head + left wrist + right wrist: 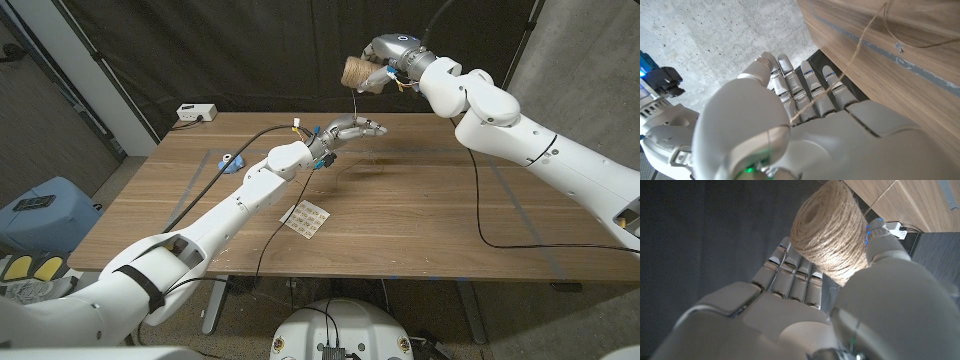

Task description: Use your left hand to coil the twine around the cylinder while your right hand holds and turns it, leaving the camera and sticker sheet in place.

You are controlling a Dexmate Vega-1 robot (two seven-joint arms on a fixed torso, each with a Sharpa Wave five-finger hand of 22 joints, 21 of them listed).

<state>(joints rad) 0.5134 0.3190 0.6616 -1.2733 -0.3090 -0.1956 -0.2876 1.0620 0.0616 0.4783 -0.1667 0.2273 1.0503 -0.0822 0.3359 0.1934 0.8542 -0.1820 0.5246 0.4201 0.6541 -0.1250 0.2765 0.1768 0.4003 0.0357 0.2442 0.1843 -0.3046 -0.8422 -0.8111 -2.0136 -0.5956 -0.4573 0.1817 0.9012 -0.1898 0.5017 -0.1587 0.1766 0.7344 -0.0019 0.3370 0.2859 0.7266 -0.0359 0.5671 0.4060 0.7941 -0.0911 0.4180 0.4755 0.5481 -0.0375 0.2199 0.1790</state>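
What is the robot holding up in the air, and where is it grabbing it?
The right hand grips the twine-wrapped cylinder around its sides. A twine strand runs over the left hand.

right hand (378, 62): holds cylinder (355, 73) raised, far | twine (354, 102): hangs to left hand (352, 129) | sticker sheet (306, 218): near table (430, 210) edge

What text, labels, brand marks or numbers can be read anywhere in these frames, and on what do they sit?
None can be read.
Sticker sheet: small dark marks in rows, too small to read.
White box at the table's far left edge: no legible label.
Blue object on the table: no markings can be made out.
Twine-wrapped cylinder in the right hand: bare twine, no label.
Left hand: no text on its casing.
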